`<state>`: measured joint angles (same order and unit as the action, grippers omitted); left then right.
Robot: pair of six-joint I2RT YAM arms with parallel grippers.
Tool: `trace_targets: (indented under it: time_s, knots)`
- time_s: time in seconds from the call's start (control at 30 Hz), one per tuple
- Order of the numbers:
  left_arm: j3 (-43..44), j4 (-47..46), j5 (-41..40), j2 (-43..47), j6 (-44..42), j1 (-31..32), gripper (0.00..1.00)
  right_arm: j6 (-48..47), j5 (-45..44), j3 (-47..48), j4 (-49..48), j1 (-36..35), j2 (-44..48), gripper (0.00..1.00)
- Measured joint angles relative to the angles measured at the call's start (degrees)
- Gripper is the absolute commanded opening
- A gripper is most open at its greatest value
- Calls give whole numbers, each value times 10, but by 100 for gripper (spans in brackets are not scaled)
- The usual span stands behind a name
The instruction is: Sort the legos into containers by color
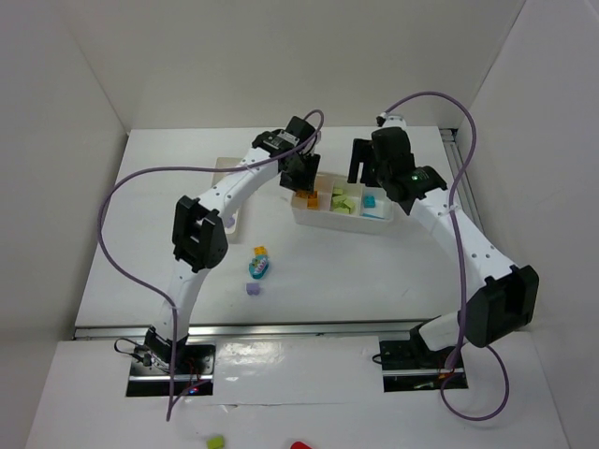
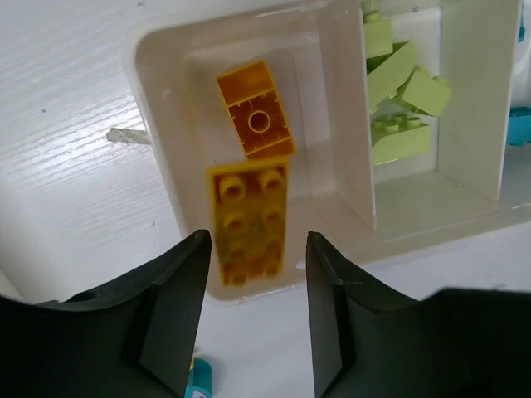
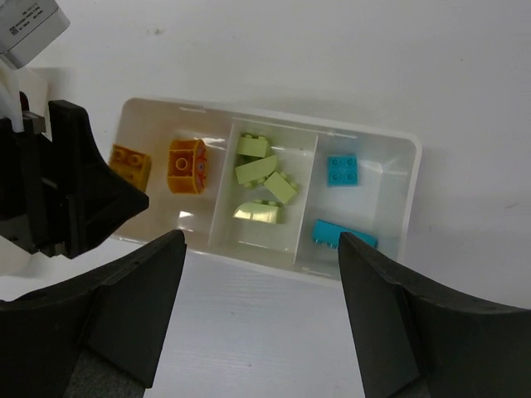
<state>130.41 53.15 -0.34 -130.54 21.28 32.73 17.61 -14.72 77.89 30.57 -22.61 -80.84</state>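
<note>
The wider white container (image 1: 301, 217) holds orange-yellow legos (image 2: 249, 224) in its left compartment, light green ones (image 3: 261, 170) in the middle and teal ones (image 3: 342, 170) on the right. My left gripper (image 2: 257, 249) hangs open over the left compartment's near wall, and a yellow brick is falling into the tray beyond its fingers. My right gripper (image 3: 261, 245) stands open and empty above the same tray. A teal and yellow lego cluster (image 1: 259, 265) and a purple one (image 1: 252, 289) lie loose on the table. The narrower container (image 1: 230, 208) is mostly hidden behind my left arm.
A metal rail (image 1: 281, 329) runs along the table's near edge. Beyond it lie a stray green bit (image 1: 215, 440) and a red bit (image 1: 299, 446). White walls enclose the table on the left, back and right. Purple cables loop off both arms.
</note>
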Motion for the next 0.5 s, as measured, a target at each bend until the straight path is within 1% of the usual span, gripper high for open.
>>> trace_targets:
  time_s: [0.03,0.17,0.2,0.27,0.37,0.47,0.5]
  knots:
    - [0,0,5,-7,1,0,73,0,-1,1,6,0,0,81]
    - [0,-6,21,-10,4,-1,77,2,-8,1,17,0,3,81]
    - [-1,-10,23,-7,4,-1,82,4,-9,1,19,0,4,81]
    - [-15,-18,22,9,5,-1,78,6,-10,1,21,0,8,81]
    - [-75,-26,10,65,17,-1,70,9,-12,0,21,-2,13,81]
    - [-171,-39,-26,150,44,0,70,10,-12,-3,21,-5,16,81]
    - [-206,-39,-41,181,57,1,73,10,-12,-4,21,-7,17,81]
